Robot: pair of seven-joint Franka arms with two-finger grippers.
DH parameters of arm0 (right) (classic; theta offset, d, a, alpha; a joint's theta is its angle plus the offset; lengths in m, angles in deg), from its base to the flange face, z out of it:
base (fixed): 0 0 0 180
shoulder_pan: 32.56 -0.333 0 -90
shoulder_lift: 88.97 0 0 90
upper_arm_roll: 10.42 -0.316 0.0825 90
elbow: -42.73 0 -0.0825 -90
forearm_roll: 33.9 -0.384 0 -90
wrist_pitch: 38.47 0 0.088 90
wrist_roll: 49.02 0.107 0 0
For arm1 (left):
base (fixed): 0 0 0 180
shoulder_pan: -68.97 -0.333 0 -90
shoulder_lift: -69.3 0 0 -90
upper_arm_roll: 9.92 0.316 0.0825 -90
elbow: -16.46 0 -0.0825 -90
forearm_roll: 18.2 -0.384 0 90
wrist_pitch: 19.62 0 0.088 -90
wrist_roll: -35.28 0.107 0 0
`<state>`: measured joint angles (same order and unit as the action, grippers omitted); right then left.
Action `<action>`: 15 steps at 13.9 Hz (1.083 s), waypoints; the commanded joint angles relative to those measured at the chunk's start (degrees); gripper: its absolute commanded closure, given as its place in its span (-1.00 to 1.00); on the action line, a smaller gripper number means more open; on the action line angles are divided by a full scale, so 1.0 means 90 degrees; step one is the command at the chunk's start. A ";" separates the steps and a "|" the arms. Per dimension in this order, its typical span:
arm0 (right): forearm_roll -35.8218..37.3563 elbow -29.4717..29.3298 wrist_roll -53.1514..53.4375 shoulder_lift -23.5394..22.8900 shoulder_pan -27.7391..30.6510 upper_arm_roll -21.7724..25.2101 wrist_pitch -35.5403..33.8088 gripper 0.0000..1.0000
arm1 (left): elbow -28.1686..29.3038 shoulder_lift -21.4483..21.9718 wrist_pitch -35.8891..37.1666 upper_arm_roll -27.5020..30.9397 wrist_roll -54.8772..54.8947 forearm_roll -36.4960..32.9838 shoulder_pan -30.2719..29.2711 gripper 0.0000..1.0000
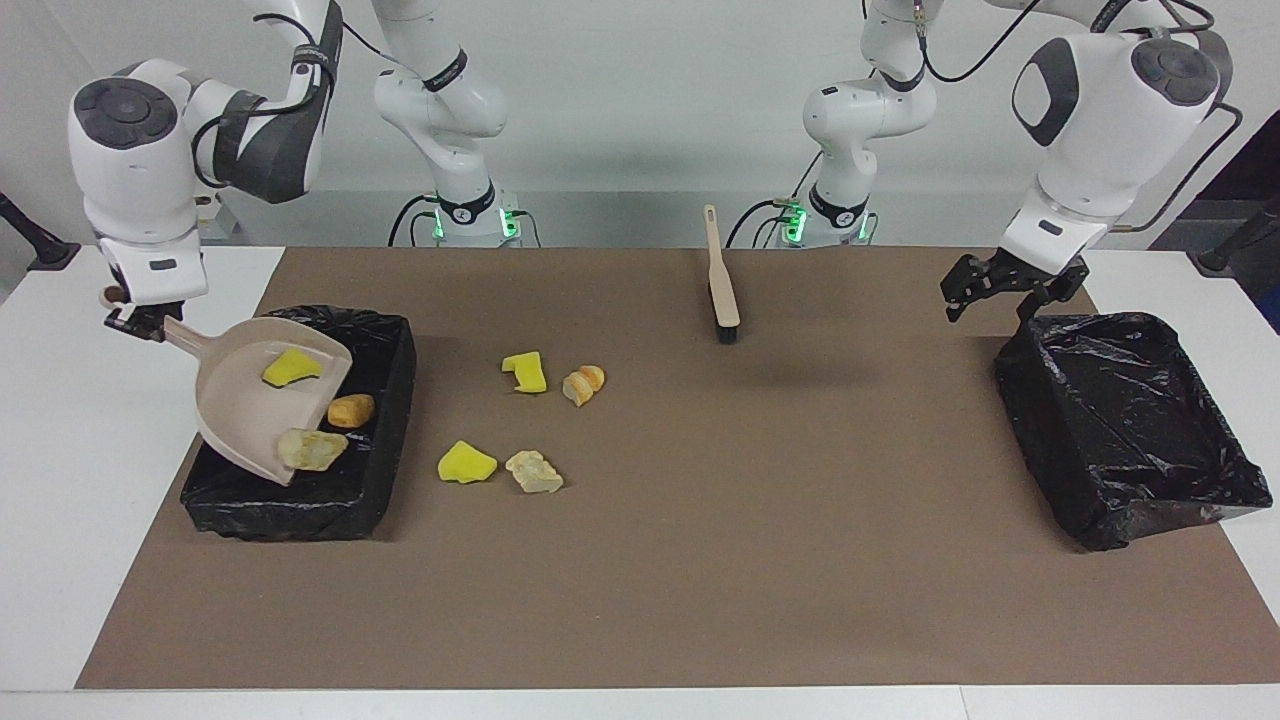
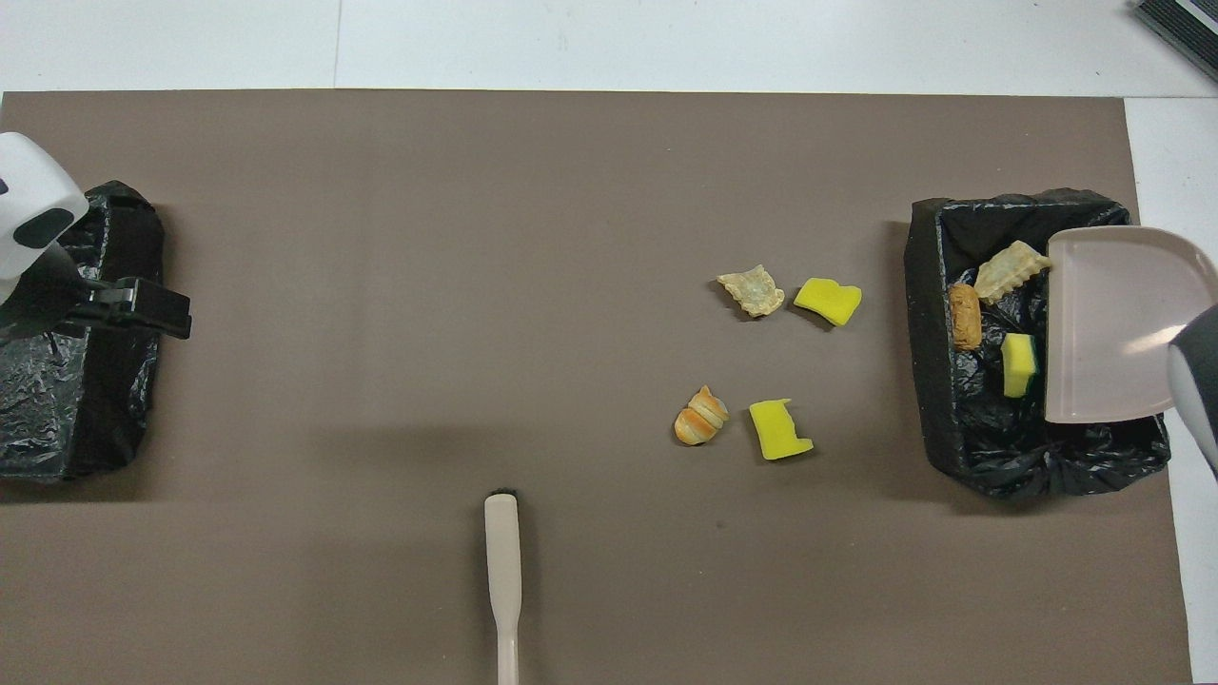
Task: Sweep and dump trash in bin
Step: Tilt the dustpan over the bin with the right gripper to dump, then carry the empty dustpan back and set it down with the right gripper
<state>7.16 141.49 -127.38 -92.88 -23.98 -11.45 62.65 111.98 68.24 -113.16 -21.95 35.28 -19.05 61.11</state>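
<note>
My right gripper [image 1: 135, 322] is shut on the handle of the beige dustpan [image 1: 255, 405], which is tilted over the black-lined bin [image 1: 395, 400] at the right arm's end. A yellow chunk [image 1: 290, 368] and a beige lump [image 1: 312, 448] sit at the pan's lip. A golden-brown piece [image 1: 350, 410] lies in the bin. On the mat beside the bin lie two yellow chunks [image 1: 524, 371] [image 1: 466, 463], a bread-like piece [image 1: 583, 384] and a beige lump [image 1: 533, 472]. My left gripper [image 1: 985, 290] is open and empty over the other bin's edge.
The beige brush [image 1: 722, 280] lies on the brown mat near the robots, between the arm bases, bristles down; it also shows in the overhead view [image 2: 501, 571]. A second black-lined bin [image 1: 1230, 470] stands at the left arm's end.
</note>
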 commanded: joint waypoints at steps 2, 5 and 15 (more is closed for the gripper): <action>0.0740 -0.0046 0.0298 0.0336 -0.0376 -0.0022 -0.0443 1.00 | -0.0124 -0.0116 0.0071 -0.0060 0.0000 -0.0071 0.0053 -1.00; 0.0518 -0.0299 0.0347 0.0415 -0.0386 -0.0071 -0.0511 1.00 | -0.0105 -0.0097 0.0091 -0.0051 0.0020 -0.0071 -0.0064 -1.00; -0.2020 -0.0690 0.4365 0.0308 -0.1751 -0.0266 -0.0590 1.00 | -0.0066 -0.0078 0.0198 -0.0021 0.0059 -0.0130 -0.0698 -1.00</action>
<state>-8.06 137.74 -96.54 -89.42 -37.08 -13.86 59.21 111.89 67.67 -112.90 -21.75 35.29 -19.41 57.40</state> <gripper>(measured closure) 0.678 0.000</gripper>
